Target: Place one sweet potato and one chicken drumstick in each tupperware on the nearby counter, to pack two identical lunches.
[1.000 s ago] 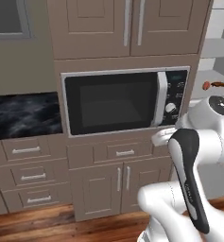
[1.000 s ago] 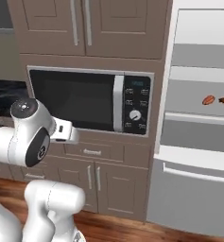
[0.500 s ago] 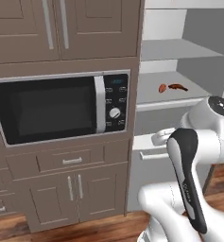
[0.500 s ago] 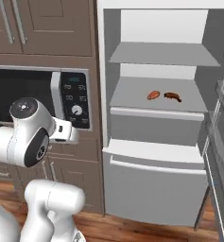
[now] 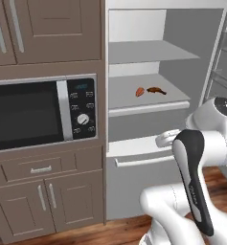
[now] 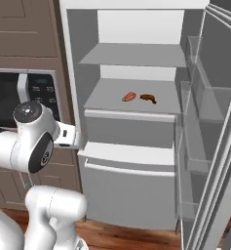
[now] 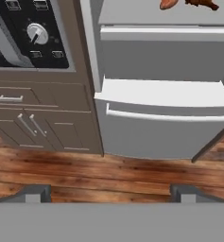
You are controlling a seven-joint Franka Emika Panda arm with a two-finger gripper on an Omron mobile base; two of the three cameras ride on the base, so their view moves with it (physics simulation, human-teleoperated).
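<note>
Down at the bottom of the hand view, the claw point(image 7: 111, 193) points at the wooden floor point(image 7: 61, 170), and its two dark tips stand far apart with nothing between them. Close by in the two base views is the white arm point(image 5: 196, 186), bent in front of the fridge.

Just past the claw is the white bottom drawer point(image 7: 165, 134) of the fridge, shut, with a long pale handle bar across its front. To the left of it are brown cupboards point(image 7: 33, 123) with silver handles. Above those cupboards sits a black microwave point(image 5: 38, 115) with a round knob point(image 5: 83, 119) and small buttons on its right side.

Farther back, the fridge point(image 6: 136, 97) stands wide open. Its door point(image 6: 214, 136) swings out on the right, with clear bins on the inside. On the middle shelf point(image 6: 107, 100) lie two foods. One is an orange sweet potato point(image 6: 129, 96). The other is a dark brown chicken drumstick point(image 6: 148, 98). They lie just beside each other, the sweet potato to the left, and I cannot tell if they touch. Both are well apart from the claw. A second shelf point(image 6: 136, 54) sits higher up. More brown cupboard doors point(image 5: 48, 28) hang above the microwave.
</note>
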